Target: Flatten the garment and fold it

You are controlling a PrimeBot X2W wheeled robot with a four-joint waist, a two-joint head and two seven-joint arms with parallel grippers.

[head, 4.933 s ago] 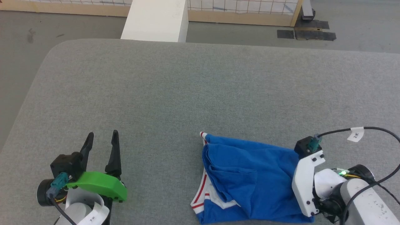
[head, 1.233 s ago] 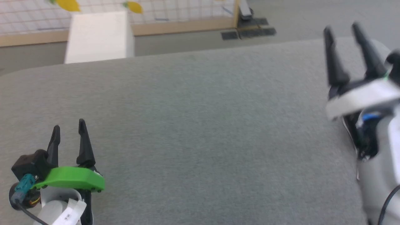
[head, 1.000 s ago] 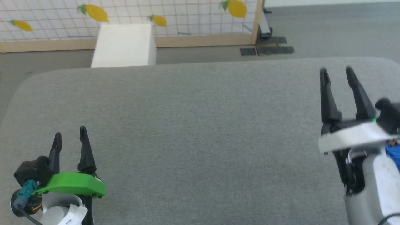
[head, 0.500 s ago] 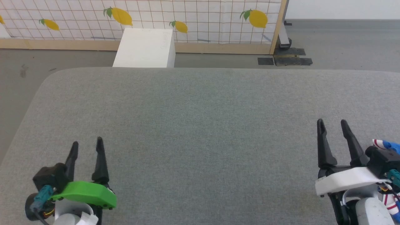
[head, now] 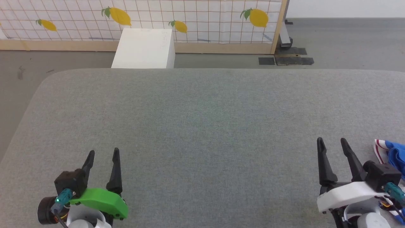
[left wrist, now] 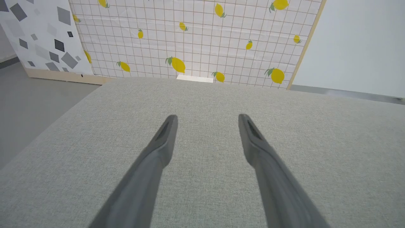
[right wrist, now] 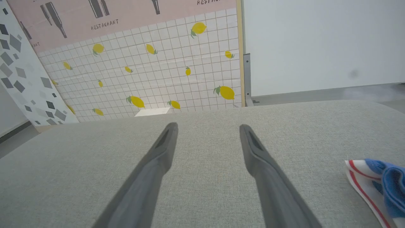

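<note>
A corner of the garment (head: 391, 152), royal blue with white and red-striped trim, lies on the grey table at the far right edge of the head view. It also shows at the lower right of the right wrist view, as the garment (right wrist: 376, 183). My right gripper (head: 332, 144) stands open just left of it, apart from the cloth, nothing between its fingers (right wrist: 253, 148). My left gripper (head: 102, 153) is open near the table's front left, over bare grey fabric, with its fingers (left wrist: 166, 139) spread.
The grey fabric-covered table (head: 202, 110) has a rounded far-left corner. Beyond its far edge stand a white box (head: 142, 47) on the floor and a lemon-patterned tiled panel (head: 190, 15) with a wooden frame. Dark mats (head: 286, 60) lie on the floor at the back right.
The camera has swung and the whole picture shifted. My right gripper has come up from the garment and is now raised at the front right, beside the garment's corner. Both grippers stay open.
</note>
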